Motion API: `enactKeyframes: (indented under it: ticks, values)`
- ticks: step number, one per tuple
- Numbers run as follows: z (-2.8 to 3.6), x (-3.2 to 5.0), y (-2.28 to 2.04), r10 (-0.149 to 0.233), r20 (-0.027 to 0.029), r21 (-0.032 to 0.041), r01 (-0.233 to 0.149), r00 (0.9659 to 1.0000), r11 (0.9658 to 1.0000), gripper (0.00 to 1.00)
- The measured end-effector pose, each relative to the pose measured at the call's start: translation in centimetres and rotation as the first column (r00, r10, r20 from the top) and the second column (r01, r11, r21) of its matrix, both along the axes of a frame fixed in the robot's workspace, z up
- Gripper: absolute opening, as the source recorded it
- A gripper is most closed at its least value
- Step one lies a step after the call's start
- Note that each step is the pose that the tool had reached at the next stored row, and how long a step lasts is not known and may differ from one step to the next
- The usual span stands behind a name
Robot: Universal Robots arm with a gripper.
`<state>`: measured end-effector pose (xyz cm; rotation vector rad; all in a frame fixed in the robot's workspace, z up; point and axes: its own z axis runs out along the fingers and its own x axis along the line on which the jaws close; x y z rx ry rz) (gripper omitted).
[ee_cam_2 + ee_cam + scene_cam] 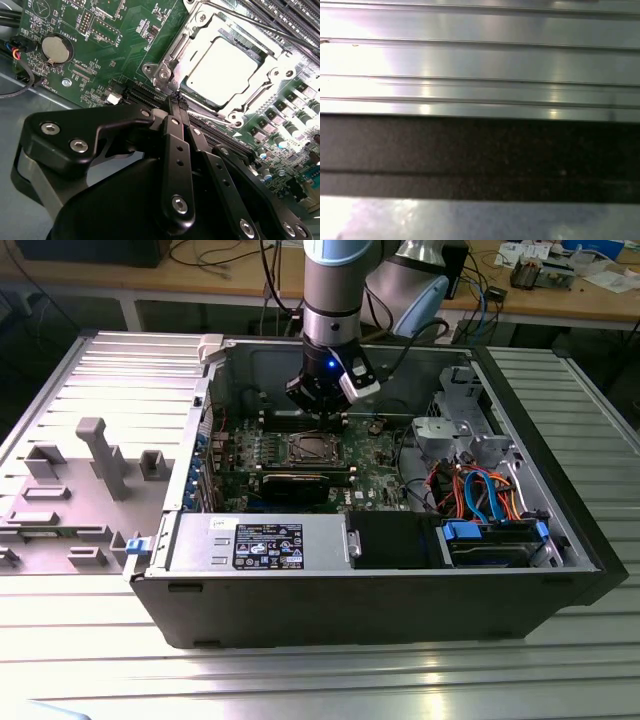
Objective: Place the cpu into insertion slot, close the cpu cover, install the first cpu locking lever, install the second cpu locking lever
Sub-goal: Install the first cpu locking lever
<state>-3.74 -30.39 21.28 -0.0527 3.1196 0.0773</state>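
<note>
1. Nearest the lens in the second wrist view, the gripper [178, 102] is seen clenched, its black fingers [175, 155] pressed together with nothing between them, just beside the socket
2. One cpu [225, 70] is seen seated in the insertion slot [308, 449], with one cpu cover [172, 50] lying closed around it
3. Two thin locking levers [220, 119] are counted along the frame; whether either is hooked cannot be told
4. A lever could be missed or let slip by the closed tips, and the green circuit board [125, 35] scraped
</note>
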Motion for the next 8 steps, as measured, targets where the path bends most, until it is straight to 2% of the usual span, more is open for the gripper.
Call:
enactKeyframes:
  ticks: [8]
  values:
    - [0.14,0.0,0.0,0.0,0.0005,0.0,0.0,1.0,1.0,0.11]
